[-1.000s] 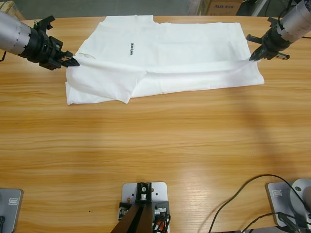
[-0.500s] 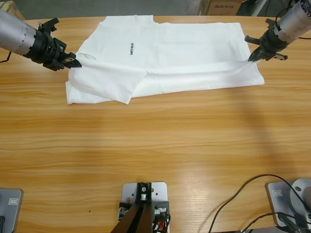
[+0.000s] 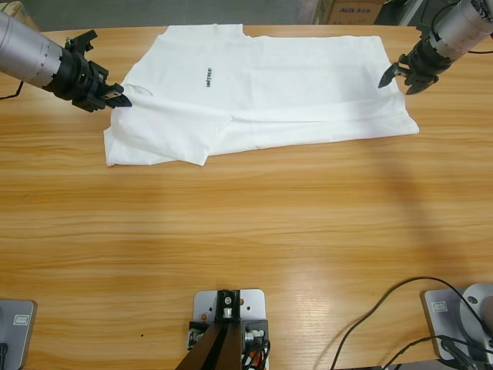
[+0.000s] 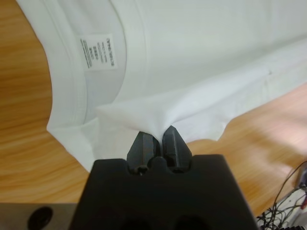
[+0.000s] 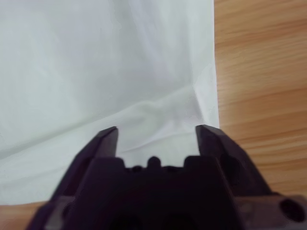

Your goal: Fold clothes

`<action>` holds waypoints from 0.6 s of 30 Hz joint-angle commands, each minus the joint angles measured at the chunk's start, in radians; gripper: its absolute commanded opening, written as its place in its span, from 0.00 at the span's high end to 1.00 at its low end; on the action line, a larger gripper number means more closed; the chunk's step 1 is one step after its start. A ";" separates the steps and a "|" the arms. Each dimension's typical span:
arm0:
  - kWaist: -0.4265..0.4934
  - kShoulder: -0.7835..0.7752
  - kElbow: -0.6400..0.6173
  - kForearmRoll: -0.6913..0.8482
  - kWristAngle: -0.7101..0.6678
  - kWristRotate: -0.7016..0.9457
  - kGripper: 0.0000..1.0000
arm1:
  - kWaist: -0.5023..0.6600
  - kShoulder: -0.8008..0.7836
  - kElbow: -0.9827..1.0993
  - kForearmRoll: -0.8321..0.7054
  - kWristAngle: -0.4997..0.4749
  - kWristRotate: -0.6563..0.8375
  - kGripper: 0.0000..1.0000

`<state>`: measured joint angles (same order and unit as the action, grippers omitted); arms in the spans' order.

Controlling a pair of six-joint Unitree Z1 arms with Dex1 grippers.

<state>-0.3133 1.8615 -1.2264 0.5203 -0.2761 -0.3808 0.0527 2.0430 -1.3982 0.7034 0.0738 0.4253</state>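
White T-shirt (image 3: 262, 92) spread along the table's (image 3: 246, 247) far edge, long side folded over lengthwise, care label visible inside the neck in the left wrist view. Left gripper (image 4: 159, 136) clenched on a pinch of fabric near the collar end. Right gripper (image 5: 156, 134) released, jaws spread, poised over the hem corner.

Silver-grey cylindrical arms (image 3: 27, 54); black end effectors (image 3: 117, 99), possibly w/ screw holes.

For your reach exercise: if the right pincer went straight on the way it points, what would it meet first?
Most likely the white T-shirt: the open right pincer points at the cloth near its edge, though depth is unclear.
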 commanded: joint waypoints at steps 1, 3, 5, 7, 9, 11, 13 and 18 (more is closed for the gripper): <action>0.015 0.059 -0.016 0.010 0.012 0.011 1.00 | 0.019 0.016 -0.007 0.013 -0.025 -0.023 0.03; 0.015 0.061 -0.018 0.010 0.012 0.012 1.00 | 0.027 -0.001 -0.005 0.013 -0.029 -0.023 0.02; 0.015 0.066 -0.023 0.010 0.018 0.017 1.00 | 0.027 -0.011 -0.004 0.014 -0.025 -0.023 0.02; 0.015 0.074 -0.031 0.010 0.018 0.017 1.00 | 0.027 -0.022 -0.003 0.014 -0.025 -0.023 0.02; 0.015 0.077 -0.035 0.010 0.020 0.017 0.82 | 0.027 -0.032 0.005 0.014 -0.025 -0.023 0.02; 0.015 0.077 -0.035 0.012 0.027 0.017 0.41 | 0.028 -0.040 0.015 0.014 -0.025 -0.023 0.02; 0.015 0.076 -0.035 0.014 0.041 0.018 0.10 | 0.030 -0.048 0.025 0.013 -0.025 -0.022 0.02; 0.014 0.070 -0.035 0.026 0.076 0.023 0.01 | 0.039 -0.069 0.035 0.013 -0.026 -0.022 0.02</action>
<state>-0.3131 1.8779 -1.2525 0.5218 -0.2403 -0.3748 0.0685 2.0093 -1.3973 0.7067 0.0590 0.4145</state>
